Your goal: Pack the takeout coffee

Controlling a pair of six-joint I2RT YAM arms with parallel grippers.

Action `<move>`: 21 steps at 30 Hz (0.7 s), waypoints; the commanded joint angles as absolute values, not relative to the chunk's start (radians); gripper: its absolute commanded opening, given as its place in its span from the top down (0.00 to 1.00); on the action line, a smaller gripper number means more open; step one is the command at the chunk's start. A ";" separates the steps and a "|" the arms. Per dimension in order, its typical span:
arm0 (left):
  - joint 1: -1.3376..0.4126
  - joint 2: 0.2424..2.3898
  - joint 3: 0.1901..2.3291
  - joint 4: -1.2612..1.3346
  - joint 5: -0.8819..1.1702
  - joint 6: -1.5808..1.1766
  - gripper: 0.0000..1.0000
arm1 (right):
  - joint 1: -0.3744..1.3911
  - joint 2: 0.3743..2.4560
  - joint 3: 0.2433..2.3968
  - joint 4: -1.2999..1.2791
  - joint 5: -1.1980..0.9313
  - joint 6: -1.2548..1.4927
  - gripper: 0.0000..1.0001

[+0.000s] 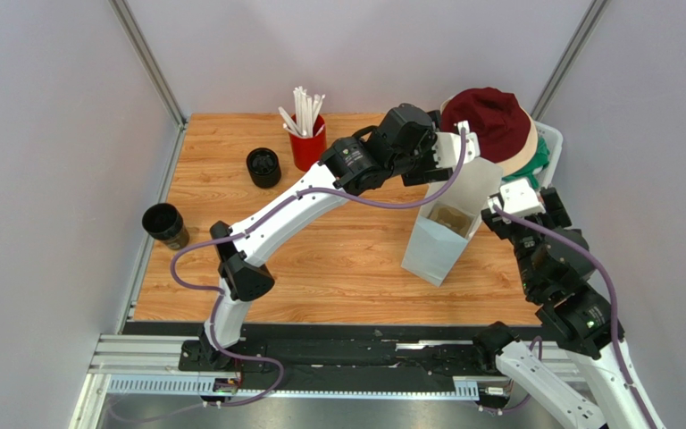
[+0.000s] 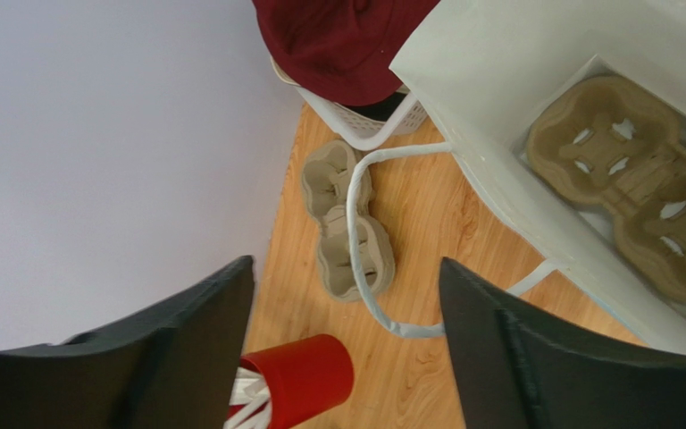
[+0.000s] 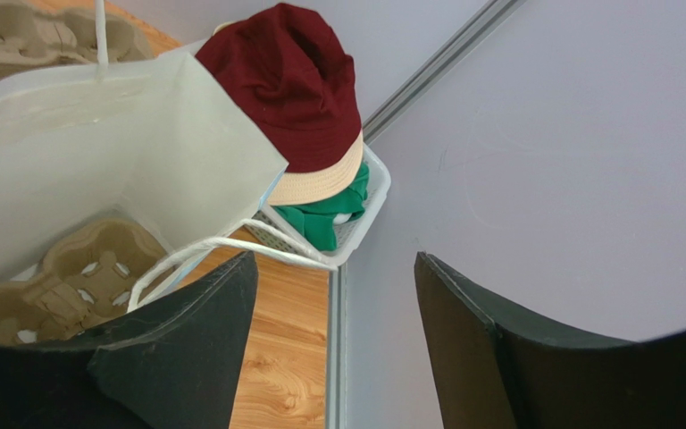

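The takeout coffee cup is a small black paper cup with a dark inside. It stands without a lid at the table's left edge, far from both grippers. A white paper bag stands open at the right of centre, with a cardboard cup carrier at its bottom. My left gripper is open and empty above the bag's far rim; in the left wrist view the bag's white handle loop shows between its jaws. My right gripper is open and empty at the bag's right side, and it also shows in the right wrist view.
A squat black round piece and a red cup of white straws stand at the back. A second cardboard carrier lies behind the bag under its handle. A white basket with a maroon hat sits in the back right corner.
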State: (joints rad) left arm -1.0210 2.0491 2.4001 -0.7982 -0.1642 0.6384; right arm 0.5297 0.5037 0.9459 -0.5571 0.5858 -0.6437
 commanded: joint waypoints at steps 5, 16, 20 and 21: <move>-1.023 1.867 2.395 -0.758 -0.221 0.601 0.06 | 0.523 0.596 1.277 -0.733 0.376 -0.505 0.19; -0.761 1.404 1.986 -0.833 -0.235 0.577 0.05 | 0.592 0.811 1.445 -0.950 -0.277 -0.489 0.08; -0.527 1.156 1.728 -0.856 -0.129 0.604 0.04 | 0.658 0.891 1.373 -0.885 -0.264 -0.512 0.09; -0.503 1.116 1.674 -0.862 -0.121 0.618 0.04 | 0.720 0.911 1.343 -0.870 -0.203 -0.518 0.09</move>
State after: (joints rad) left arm -0.6098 1.2587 1.8690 -0.7956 -0.2058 0.5999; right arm 0.6197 0.8398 1.4109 -0.8845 -0.1757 -0.5095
